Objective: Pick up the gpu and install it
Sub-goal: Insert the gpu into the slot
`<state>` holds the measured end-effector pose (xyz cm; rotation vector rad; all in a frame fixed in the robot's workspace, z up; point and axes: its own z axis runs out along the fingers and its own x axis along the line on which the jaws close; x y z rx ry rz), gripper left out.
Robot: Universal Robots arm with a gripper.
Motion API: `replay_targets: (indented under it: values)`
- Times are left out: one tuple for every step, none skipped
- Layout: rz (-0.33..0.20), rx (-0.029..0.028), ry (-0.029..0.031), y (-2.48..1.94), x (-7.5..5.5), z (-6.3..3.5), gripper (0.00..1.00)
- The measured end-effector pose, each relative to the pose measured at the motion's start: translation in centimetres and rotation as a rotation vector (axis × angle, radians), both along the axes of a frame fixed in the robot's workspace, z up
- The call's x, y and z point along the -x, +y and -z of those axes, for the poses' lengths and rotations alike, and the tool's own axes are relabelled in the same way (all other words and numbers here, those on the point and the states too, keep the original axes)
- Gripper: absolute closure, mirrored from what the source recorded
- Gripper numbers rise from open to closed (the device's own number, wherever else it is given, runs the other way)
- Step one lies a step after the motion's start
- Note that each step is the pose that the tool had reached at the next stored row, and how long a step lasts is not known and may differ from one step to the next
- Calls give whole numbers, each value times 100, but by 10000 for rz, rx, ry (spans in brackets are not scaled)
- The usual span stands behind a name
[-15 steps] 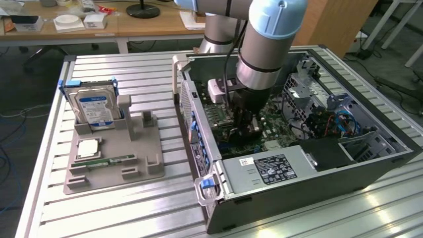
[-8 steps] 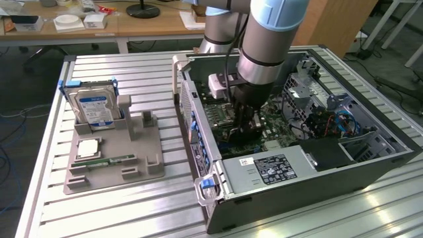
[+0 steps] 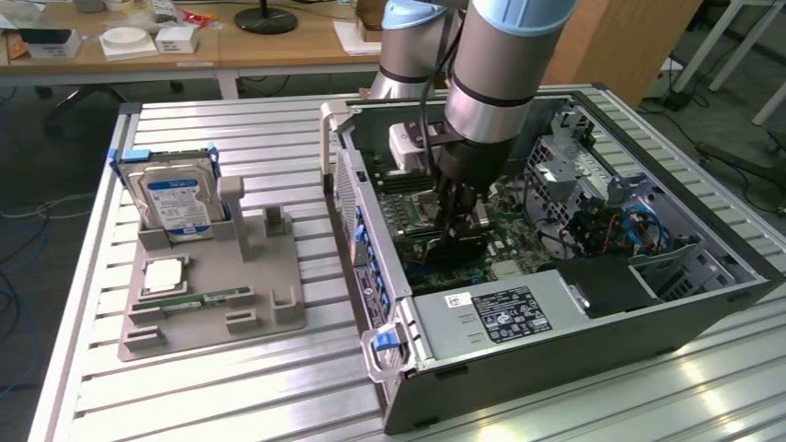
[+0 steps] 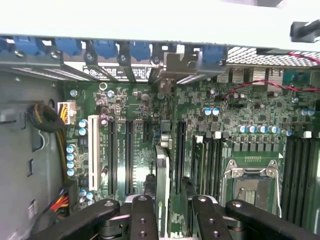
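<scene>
On the exterior view's left, a grey moulded holder (image 3: 209, 285) sits on the slatted aluminium surface (image 3: 184, 387), carrying an upright silver hard drive (image 3: 176, 203) with a blue-and-white label and a small square CPU chip (image 3: 166, 273) lying flat. Further right stands the open black computer case (image 3: 553, 322), steel-walled, with its green motherboard (image 4: 135, 115) exposed. The arm reaches down into it, and the jaws (image 4: 170, 210) are part open around the gpu (image 4: 161, 170), not yet gripping it: a thin card seen edge-on from the wrist camera, standing upright directly under the fingers, with its long axis running along the row of long black expansion slots (image 4: 129, 155) and its silver end bracket (image 4: 172, 62) up by the blue slot clips (image 4: 105, 50) at the case's rear wall. The card's lower edge appears to be at, or just over, a slot; whether it is fully seated I cannot tell. Right again lie the RAM slots (image 4: 210, 160) and the shiny metal CPU socket frame (image 4: 252, 175).
</scene>
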<state>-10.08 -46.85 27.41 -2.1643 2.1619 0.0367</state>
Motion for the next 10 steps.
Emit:
replay_targets:
  values:
    - [0,-2,-2,0,0,1,66]
    - [0,-2,-2,0,0,1,66]
    - [0,-2,-2,0,0,1,68]
    - [0,-2,-2,0,0,1,74]
    - [0,-1,-2,0,0,1,74]
    - [0,-1,-1,0,0,0,80]
    - [0,-1,-2,0,0,0,86]
    - [0,-1,-2,0,0,1,90]
    - [0,-1,-2,0,0,0,90]
    - [0,-1,-2,0,0,0,90]
